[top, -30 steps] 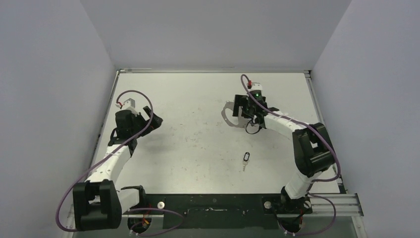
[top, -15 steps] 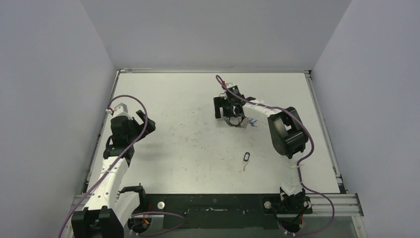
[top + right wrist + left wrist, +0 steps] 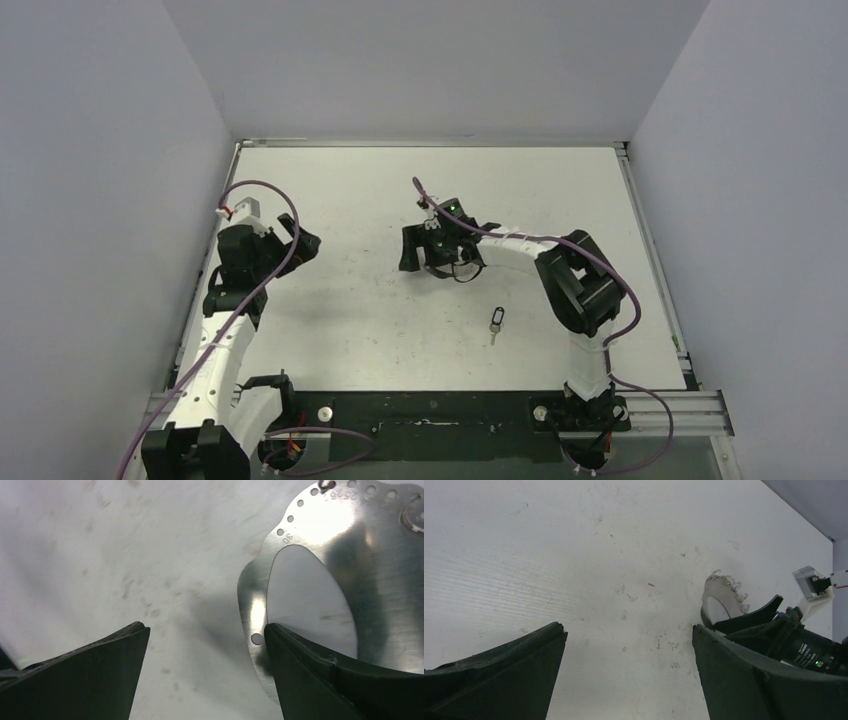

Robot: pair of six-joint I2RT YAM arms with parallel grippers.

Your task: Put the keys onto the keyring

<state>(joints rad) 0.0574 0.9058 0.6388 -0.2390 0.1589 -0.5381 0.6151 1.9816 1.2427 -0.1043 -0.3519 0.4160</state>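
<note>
The keyring (image 3: pixel 350 555) is a flat, shiny grey plate with a big round hole and small holes along its rim. It lies on the table under my right gripper (image 3: pixel 205 630), which is open. The right finger sits over the ring's hole, and the near rim lies between the fingers. In the top view the right gripper (image 3: pixel 420 260) is near the table's middle, with the keyring (image 3: pixel 447 266) partly hidden under it. The key with the dark oval head (image 3: pixel 496 320) lies alone nearer the front. The blue-headed key is out of sight. My left gripper (image 3: pixel 303 238) is open and empty at the left.
The left wrist view shows the keyring (image 3: pixel 724 597) with its wire loops and the right gripper's black body (image 3: pixel 774 625) beside it, far ahead of my open left gripper (image 3: pixel 629 630). Grey walls close in the scuffed white table (image 3: pixel 340 320) on three sides.
My right arm has swept left and nearer, and the keyring has moved with it toward the table's middle. The blue key seen half a second ago no longer shows. The left arm shifted slightly.
</note>
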